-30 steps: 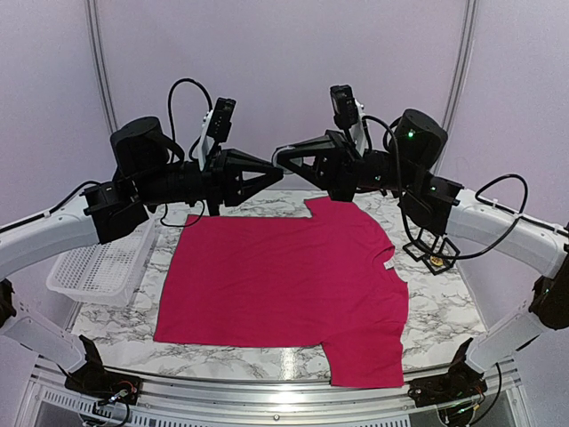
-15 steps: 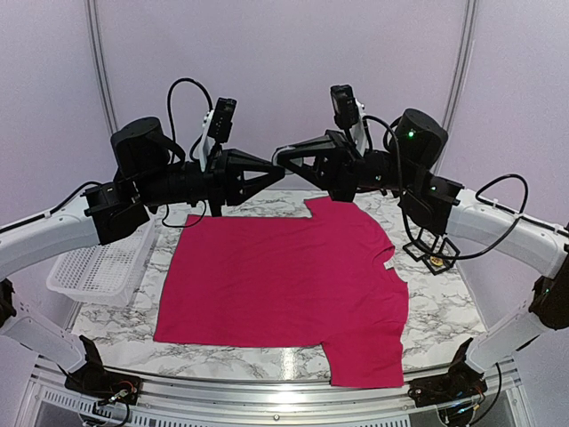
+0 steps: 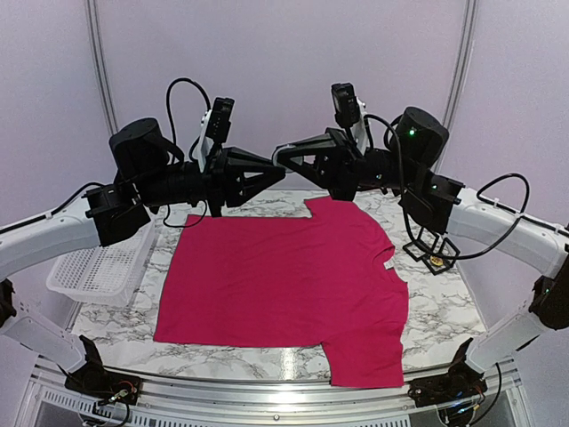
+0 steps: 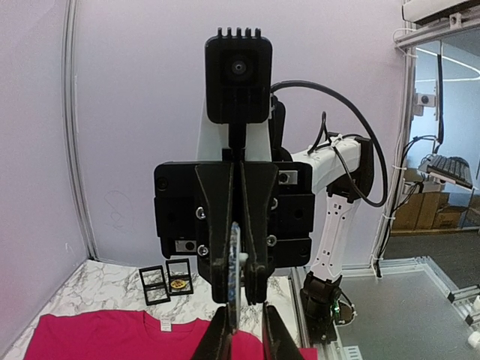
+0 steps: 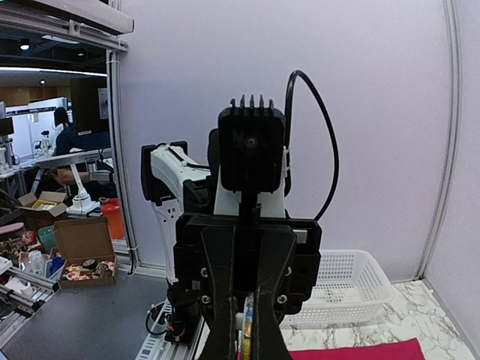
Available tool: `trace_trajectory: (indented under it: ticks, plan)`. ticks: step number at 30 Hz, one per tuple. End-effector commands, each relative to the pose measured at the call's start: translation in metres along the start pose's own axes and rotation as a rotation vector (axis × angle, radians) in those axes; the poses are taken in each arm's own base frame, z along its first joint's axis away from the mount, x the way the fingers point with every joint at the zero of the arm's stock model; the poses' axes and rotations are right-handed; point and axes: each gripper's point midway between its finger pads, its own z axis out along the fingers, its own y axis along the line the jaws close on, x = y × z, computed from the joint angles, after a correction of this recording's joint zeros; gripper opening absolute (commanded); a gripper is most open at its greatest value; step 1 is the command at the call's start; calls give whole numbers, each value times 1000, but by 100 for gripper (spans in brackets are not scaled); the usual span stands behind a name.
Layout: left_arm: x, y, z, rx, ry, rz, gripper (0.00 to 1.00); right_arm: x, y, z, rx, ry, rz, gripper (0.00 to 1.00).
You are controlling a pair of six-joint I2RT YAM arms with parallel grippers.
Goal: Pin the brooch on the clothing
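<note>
Marble table point(image 3: 449, 307), flat clothing point(image 3: 284, 276), perhaps brooch point(image 4: 235, 277).

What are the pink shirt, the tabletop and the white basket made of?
T-shirt: soft matte fabric, likely cotton knit; it lies limp, faintly wrinkled. Tabletop: marble-look, grey veins on white, maybe printed. Basket: white plastic, seemingly, from its moulded mesh.

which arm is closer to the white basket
Left. The left arm passes high above the basket; the right arm is on the other side of the shirt, over a black stand.
</note>
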Motion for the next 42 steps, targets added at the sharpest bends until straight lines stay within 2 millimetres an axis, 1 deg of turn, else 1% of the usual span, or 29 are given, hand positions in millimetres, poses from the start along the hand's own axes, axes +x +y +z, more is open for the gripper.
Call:
trace_trajectory:
  ticks: [1, 2, 3, 12, 13, 14, 16, 18, 21, 22, 24, 26, 29, 31, 33, 37, 40, 42]
  plan:
    - [-19, -19, -3, 64, -67, 56, 6, -4, -3, 4, 12, 7, 2, 0]
    - [-19, -17, -3, 59, -69, 53, 2, -3, -3, 4, 12, 8, 4, 0]
    - [-20, -16, -3, 51, -72, 50, 0, -4, -3, 4, 12, 8, 4, 0]
    - [-16, -10, -3, 22, -75, 14, 0, 0, -4, 4, 22, 20, 8, 0]
    - [-15, -10, -3, 18, -74, 13, 0, 0, -5, 4, 27, 22, 4, 4]
    - [-13, -9, -3, 13, -72, 11, 0, -1, -6, 3, 32, 23, 2, 12]
    - [-9, -6, -5, -9, -67, 9, 0, -3, -5, 1, 45, 18, -8, 36]
    - [-4, -2, -7, -38, -61, 8, 0, -10, -3, -2, 56, 8, -30, 57]
    - [7, 3, -10, -75, -47, 3, 0, -24, 4, -10, 67, -9, -68, 77]
    - [8, 4, -11, -82, -46, 1, 0, -28, 6, -13, 71, -9, -78, 82]
    - [9, 4, -13, -90, -45, -2, 0, -33, 8, -21, 83, 6, -89, 88]
    - [8, 3, -15, -93, -47, -1, 0, -32, 5, -30, 110, 41, -68, 90]
    - [8, 2, -18, -99, -49, 2, 0, -24, 3, -38, 149, 102, -32, 90]
    - [9, 2, -19, -103, -46, 4, 0, -15, 2, -43, 179, 141, 0, 88]
    - [12, 4, -20, -114, -42, 2, 0, -9, 3, -44, 196, 144, 3, 85]
    - [14, 1, -19, -109, -37, -4, 0, -9, 2, -39, 253, 120, -4, 73]
    - [16, -2, -19, -101, -33, -2, 0, -5, 0, -30, 245, 124, 21, 59]
    - [17, -4, -17, -89, -28, -1, 0, 3, -5, -23, 250, 147, 38, 51]
